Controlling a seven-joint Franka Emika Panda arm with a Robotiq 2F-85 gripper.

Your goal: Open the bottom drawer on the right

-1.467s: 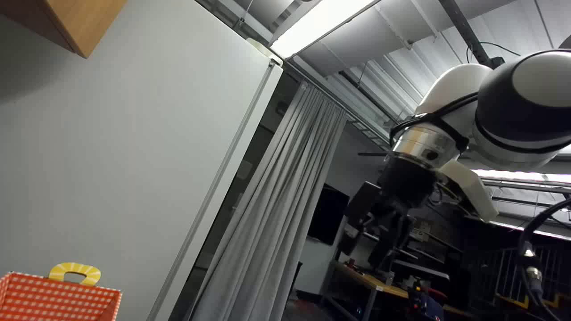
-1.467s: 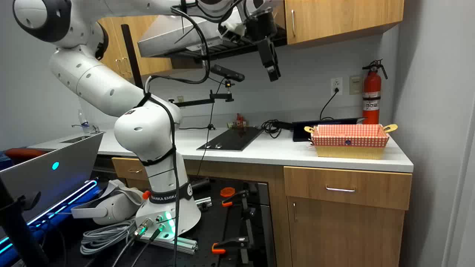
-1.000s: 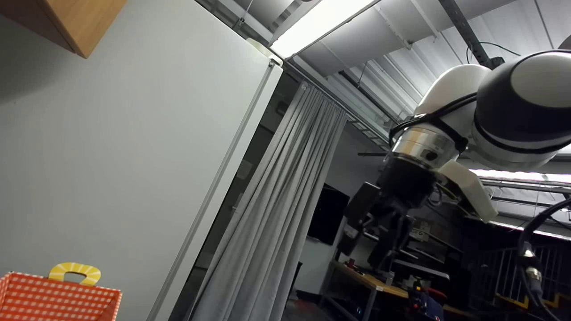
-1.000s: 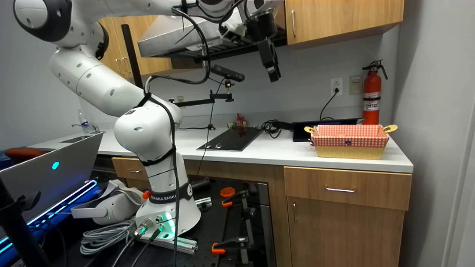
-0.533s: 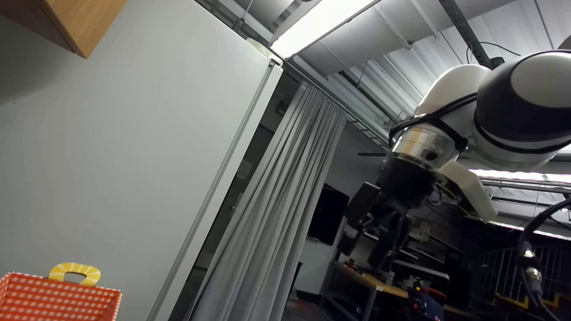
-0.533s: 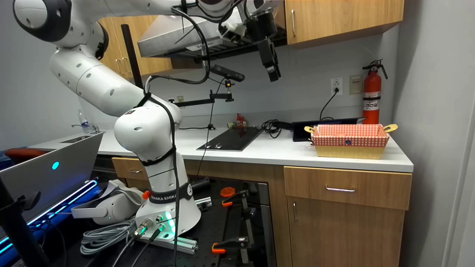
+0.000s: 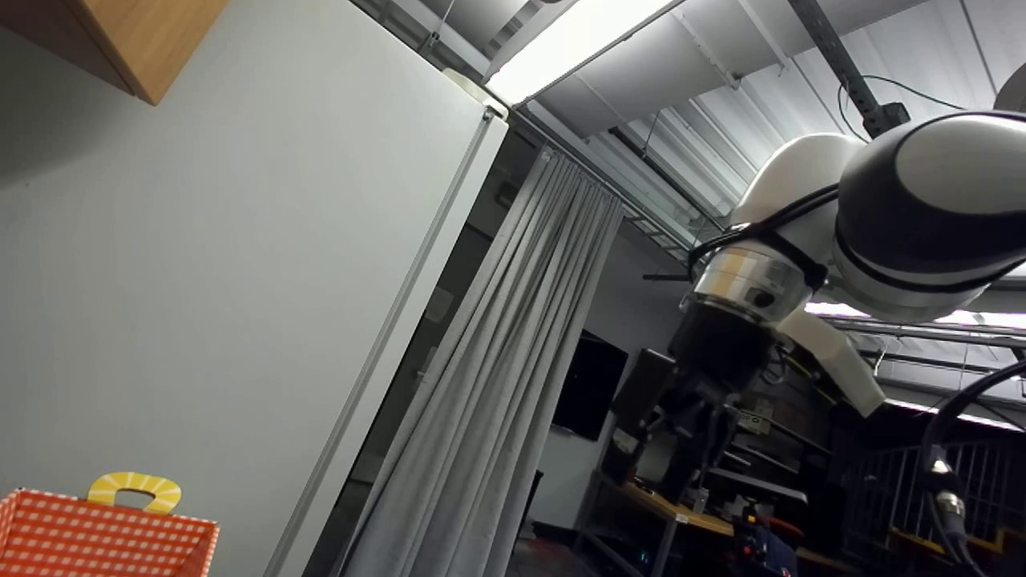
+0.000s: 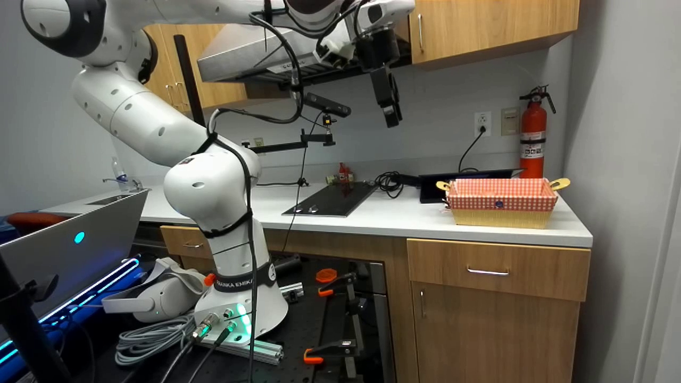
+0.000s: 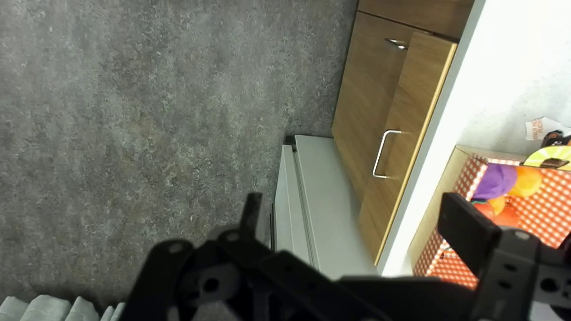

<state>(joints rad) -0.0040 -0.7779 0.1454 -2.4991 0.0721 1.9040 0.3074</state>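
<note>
Hand (image 9: 353,200) is spread wide, nothing gripped; approach seems unfinished; descent to drawer handle (image 9: 379,154), wrist-view one o'clock, is needed.

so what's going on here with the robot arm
A white robot arm holds its black two-fingered gripper open, gripping nothing, higher than the white countertop. Its likely target is the brown wooden drawer with the silver handle, below the red-checked basket. That drawer seems to jut out slightly; the gripper isn't touching it.
</note>
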